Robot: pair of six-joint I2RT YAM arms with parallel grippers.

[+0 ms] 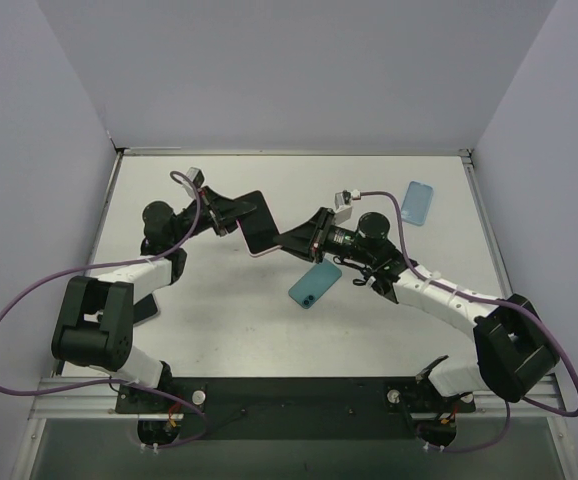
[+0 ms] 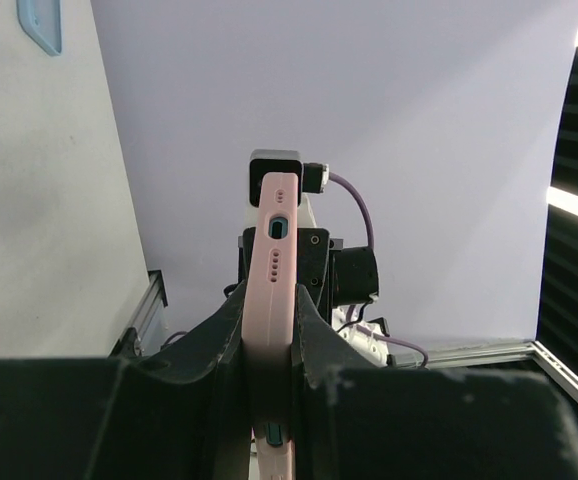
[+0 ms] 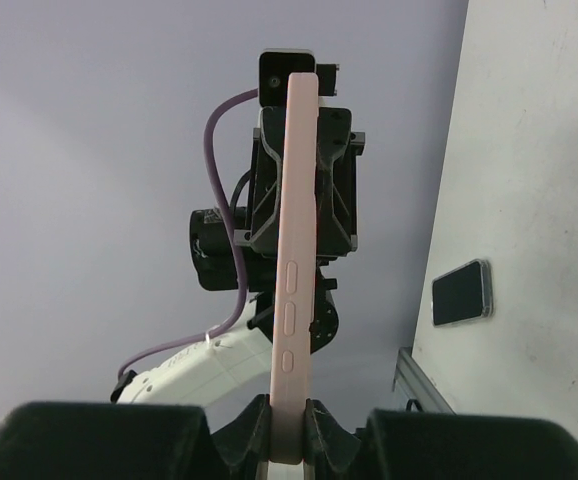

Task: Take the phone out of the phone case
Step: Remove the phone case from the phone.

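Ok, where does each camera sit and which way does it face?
Top external: above and behind, looking down on the table; left arm and right arm show.
Left wrist: on left arm, looking along its jaws past the pink-cased phone at the right gripper.
Right wrist: the reverse, jaws at bottom, facing the left gripper.
Shared: all see the phone.

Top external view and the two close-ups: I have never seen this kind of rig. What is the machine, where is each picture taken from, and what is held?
Two robot arms are bolted at the near edge of a table. The overhead picture shows both arms. The other two pictures come from a camera on each wrist. The left hand and right hand both grip one phone in a pink case, held off the table. Lying on the table are a teal phone or case, a light blue phone or case, and a dark phone.
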